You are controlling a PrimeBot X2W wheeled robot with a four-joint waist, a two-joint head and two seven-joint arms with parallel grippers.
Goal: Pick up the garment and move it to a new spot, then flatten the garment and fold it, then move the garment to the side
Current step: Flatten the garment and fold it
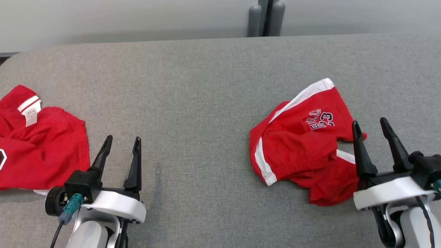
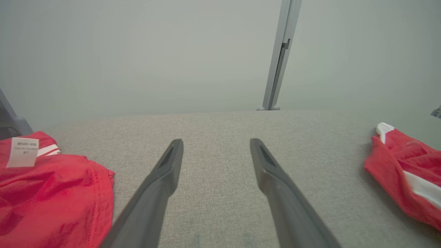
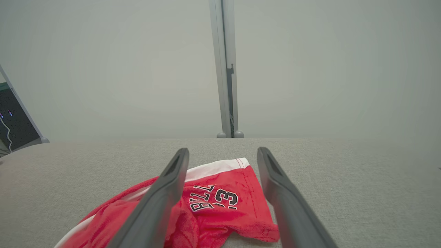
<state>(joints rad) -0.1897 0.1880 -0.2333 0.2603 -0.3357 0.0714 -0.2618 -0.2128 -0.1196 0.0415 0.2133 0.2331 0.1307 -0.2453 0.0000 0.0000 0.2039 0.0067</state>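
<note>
A grey post (perhaps a partition joint) stands behind the table.

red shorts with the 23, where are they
Head view: the red shorts lie crumpled on the right side of the grey table, just left of the right gripper; another red garment sits at the far left.

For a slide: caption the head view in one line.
Open left tool and right tool over grey fabric table; crumpled red-and-white shorts right, red garment left.

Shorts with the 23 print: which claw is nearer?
Right. The right claw is at the right edge of the shorts, open; the left claw is well off to their left, beside the other red garment.
</note>
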